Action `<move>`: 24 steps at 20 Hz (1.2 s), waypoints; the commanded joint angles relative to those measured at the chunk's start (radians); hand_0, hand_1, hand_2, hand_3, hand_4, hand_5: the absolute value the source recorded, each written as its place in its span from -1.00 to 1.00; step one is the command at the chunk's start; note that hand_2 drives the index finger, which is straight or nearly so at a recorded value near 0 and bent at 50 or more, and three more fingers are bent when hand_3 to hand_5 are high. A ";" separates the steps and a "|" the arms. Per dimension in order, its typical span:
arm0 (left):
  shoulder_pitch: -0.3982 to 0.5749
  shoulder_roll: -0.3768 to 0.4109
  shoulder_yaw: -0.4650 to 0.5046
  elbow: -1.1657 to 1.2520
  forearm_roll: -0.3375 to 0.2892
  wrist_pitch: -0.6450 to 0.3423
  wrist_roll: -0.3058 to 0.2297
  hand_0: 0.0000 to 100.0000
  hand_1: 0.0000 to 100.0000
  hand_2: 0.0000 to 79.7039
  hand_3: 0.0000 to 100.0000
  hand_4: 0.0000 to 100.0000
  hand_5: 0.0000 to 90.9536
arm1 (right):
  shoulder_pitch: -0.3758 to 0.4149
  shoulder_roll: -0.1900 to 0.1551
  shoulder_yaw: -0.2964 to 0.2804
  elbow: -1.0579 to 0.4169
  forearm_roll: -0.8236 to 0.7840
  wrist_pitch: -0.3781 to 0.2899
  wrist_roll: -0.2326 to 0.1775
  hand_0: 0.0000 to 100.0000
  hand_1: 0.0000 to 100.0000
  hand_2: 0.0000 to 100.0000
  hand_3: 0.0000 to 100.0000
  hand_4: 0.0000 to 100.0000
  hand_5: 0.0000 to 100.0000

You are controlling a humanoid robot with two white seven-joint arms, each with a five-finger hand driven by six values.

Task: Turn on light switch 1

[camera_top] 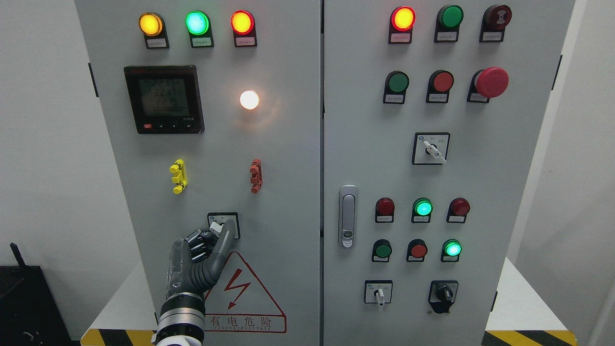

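Robot hand (204,250) on one switch (224,225).

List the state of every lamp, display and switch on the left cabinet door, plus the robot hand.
Amber round lamp: lit.
Green round lamp: lit.
Red round lamp: lit.
White round lamp: lit.
Black digital meter: on, digits unreadable.
White rotary switch: being gripped.
Left robot hand: fingers on the switch knob.

Dark grey jointed left hand (202,250), ribbed black wrist, silver metal cuff
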 commanded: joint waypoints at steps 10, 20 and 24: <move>0.068 0.001 0.000 -0.041 0.000 -0.077 0.004 -0.78 -0.04 0.63 1.00 1.00 0.93 | 0.000 0.000 0.000 0.000 -0.025 0.001 0.001 -1.00 -1.00 -1.00 -1.00 -1.00 -1.00; 0.190 0.004 0.012 -0.062 -0.002 -0.234 0.003 -0.79 -0.05 0.64 1.00 1.00 0.93 | 0.000 0.000 0.000 0.000 -0.025 0.001 0.001 -1.00 -1.00 -1.00 -1.00 -1.00 -1.00; 0.287 0.004 0.019 -0.061 0.000 -0.374 -0.011 -0.80 -0.07 0.64 1.00 1.00 0.93 | 0.000 0.000 0.000 0.000 -0.025 0.001 0.001 -1.00 -1.00 -1.00 -1.00 -1.00 -1.00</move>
